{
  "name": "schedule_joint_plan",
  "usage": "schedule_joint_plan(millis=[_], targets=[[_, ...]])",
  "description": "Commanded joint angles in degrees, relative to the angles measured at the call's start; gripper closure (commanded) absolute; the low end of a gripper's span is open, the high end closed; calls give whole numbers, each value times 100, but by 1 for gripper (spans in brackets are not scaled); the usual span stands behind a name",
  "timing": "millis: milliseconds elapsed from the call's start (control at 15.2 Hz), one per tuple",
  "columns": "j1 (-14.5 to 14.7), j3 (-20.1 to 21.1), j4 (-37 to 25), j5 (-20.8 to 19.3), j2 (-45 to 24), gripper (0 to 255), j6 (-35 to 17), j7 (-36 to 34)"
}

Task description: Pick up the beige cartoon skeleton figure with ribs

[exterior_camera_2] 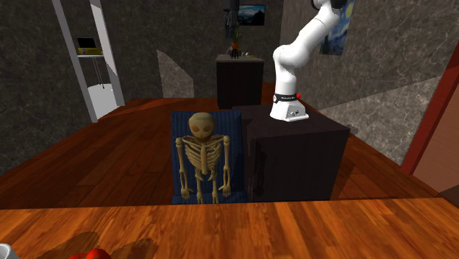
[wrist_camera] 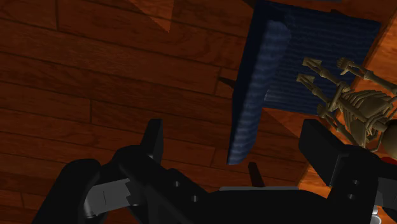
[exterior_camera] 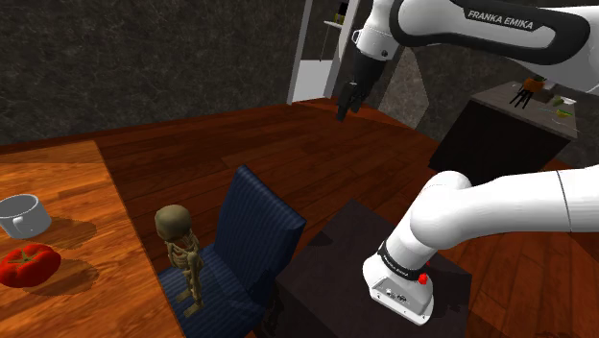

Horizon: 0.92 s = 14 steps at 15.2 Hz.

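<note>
The beige skeleton figure (exterior_camera: 180, 252) with a round skull and bare ribs stands upright on a dark blue chair (exterior_camera: 254, 230), facing the wooden table. In the second exterior view the skeleton (exterior_camera_2: 202, 154) stands in front of the chair back (exterior_camera_2: 232, 125). My black gripper (exterior_camera: 346, 106) hangs high above the floor, behind the chair and well away from the figure. In the wrist view the gripper (wrist_camera: 238, 146) is open with nothing between its fingers. The skeleton (wrist_camera: 356, 108) lies beyond the right finger (wrist_camera: 324, 149), past the chair (wrist_camera: 254, 95).
A wooden table (exterior_camera: 86, 192) stands in front of the chair, carrying a grey pot (exterior_camera: 21, 213) and a red tomato-like thing (exterior_camera: 29, 264). The dark stand (exterior_camera_2: 309, 147) sits right beside the chair. A dark cabinet (exterior_camera_2: 239, 77) stands further back.
</note>
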<state>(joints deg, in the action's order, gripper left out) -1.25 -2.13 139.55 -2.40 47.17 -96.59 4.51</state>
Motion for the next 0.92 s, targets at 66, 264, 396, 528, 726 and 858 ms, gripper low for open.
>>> schedule_joint_plan(millis=[66,264,396,528,726,858], targets=[[42,109,117,64,1,0,-122,-119],[176,446,429,260,-47,0,-502,-477],[273,676,602,390,-126,0,-769,-718],[371,910,745,516,-245,0,-1048,-960],[510,1272,902,692,-497,0,-1484,-1326],[591,1519,967,794,-716,0,-1785,-1573]])
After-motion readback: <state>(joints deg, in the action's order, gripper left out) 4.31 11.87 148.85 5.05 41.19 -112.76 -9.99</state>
